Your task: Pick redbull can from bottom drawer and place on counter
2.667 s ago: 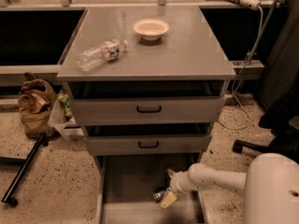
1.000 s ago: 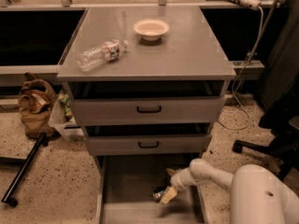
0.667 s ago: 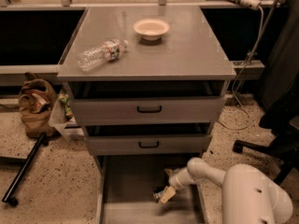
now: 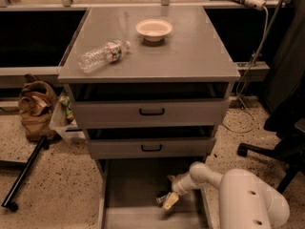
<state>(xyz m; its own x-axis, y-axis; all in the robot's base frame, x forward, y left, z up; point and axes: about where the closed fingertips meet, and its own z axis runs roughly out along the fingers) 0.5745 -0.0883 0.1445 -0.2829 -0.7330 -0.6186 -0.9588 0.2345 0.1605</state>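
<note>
Starting left: brown bag [image 4: 32, 108] on the floor, clear water bottle [image 4: 102, 55] lying on the counter [image 4: 190, 56], white bowl [image 4: 154, 29] further back. Bottom drawer [image 4: 128, 190] is pulled out. The redbull can [image 4: 161, 198] is in its right-front part, a small dark-silver shape touching or just beside the gripper [image 4: 167, 202]. The gripper sits low inside the drawer, reaching in from the right; it is open, not clamped on the can. Step in hand looks like the grasp: seat the can squarely, squeeze firm, lift straight up clear of the drawer wall and the middle drawer [image 4: 151, 148] before swinging to the counter. Can mostly hidden by the gripper, upright or tipped unclear. Drawer front is cut off at the bottom edge.
</note>
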